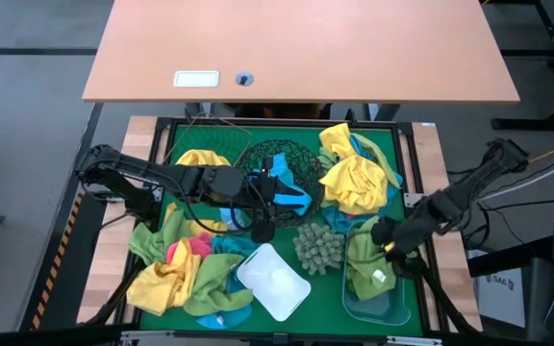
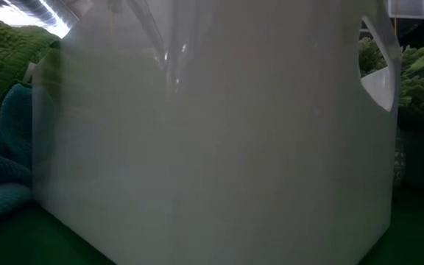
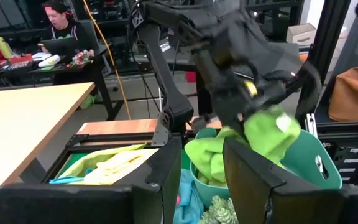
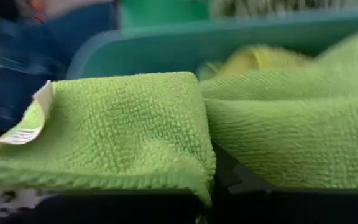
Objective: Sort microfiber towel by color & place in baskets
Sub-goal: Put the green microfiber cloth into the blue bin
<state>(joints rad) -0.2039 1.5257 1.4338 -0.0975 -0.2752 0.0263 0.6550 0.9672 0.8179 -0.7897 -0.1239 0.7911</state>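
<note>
pinching a lime green towel (image 1: 381,276) in closed right fingers (image 1: 390,246), the arm is hanging it over the translucent blue tub (image 1: 399,309) for sorting; left fingers (image 1: 264,231) are idling part-open, empty.

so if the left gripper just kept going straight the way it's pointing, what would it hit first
Probably the lime green microfiber towel hanging from the right gripper over the translucent blue rectangular tub. The left gripper, open, faces it in the left wrist view, though depth is unclear.

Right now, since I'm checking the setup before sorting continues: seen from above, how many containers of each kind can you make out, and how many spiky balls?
Black wire-mesh bowl: 1
White tub: 1
Translucent blue tub: 1
Spiky ball: 1
Total: 4
</note>
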